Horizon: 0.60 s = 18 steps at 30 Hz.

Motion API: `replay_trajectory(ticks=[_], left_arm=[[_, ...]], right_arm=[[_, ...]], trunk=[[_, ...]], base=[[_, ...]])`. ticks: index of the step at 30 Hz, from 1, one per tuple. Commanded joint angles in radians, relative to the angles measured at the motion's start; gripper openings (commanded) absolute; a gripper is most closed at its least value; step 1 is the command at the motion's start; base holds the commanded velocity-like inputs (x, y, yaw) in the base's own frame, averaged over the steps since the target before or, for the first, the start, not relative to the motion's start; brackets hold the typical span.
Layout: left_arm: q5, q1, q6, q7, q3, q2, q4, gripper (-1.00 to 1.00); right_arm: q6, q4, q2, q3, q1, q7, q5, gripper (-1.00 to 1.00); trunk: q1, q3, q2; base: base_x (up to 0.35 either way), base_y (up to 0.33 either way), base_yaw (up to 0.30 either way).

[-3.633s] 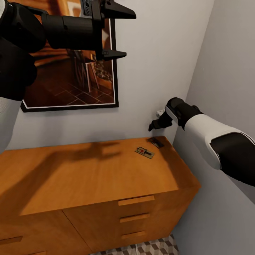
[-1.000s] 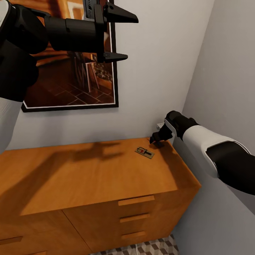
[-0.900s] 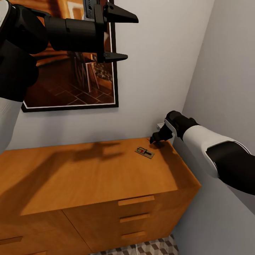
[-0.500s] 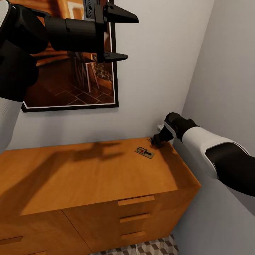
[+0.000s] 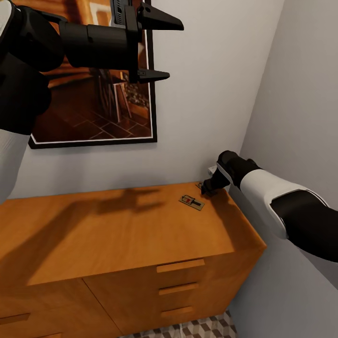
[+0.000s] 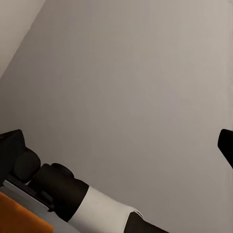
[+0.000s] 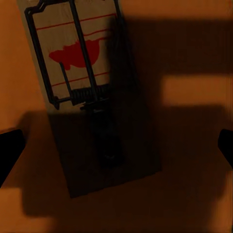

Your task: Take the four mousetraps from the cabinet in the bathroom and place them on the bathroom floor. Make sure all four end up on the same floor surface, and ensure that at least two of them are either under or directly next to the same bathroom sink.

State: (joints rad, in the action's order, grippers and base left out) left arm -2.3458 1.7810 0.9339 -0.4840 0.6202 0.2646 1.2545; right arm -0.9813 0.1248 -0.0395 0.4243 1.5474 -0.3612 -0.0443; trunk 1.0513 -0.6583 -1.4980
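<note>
A framed picture (image 5: 94, 108) hangs on pale grey corner walls (image 5: 211, 84).

no readable text, only a red mark on the mousetrap (image 7: 77, 53)

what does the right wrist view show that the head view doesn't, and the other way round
Right wrist view: close detail of a flat tan-board mousetrap, with its red patch, red lines and wire spring, partly in shadow, between the fingertips of the open right hand.

Head view: the framed picture on the grey wall, the drawers and bar handles of the orange-brown wooden cabinet, the open left hand held high, and the cube-patterned floor tiles.

Both: the cabinet's top, a mousetrap lying on it, and the right hand.
</note>
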Motion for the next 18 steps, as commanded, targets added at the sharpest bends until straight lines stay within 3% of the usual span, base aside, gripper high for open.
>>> replay_trajectory(ticks=[1, 18], left_arm=[[-0.01, 0.001, -0.001, -0.008, 0.002, 0.001, 0.0, 1.0], [-0.01, 0.001, -0.001, -0.008, 0.002, 0.001, 0.002, 1.0]], right_arm=[[-0.003, 0.001, 0.0, 0.001, -0.029, -0.008, -0.003, 1.0], [-0.002, 0.007, 0.0, 0.002, -0.041, -0.009, -0.006, 1.0]], trunk=[[0.0, -0.001, 0.0], [0.0, -0.001, 0.0]], base=[[0.0, 0.0, 0.0], [0.0, 0.0, 0.0]])
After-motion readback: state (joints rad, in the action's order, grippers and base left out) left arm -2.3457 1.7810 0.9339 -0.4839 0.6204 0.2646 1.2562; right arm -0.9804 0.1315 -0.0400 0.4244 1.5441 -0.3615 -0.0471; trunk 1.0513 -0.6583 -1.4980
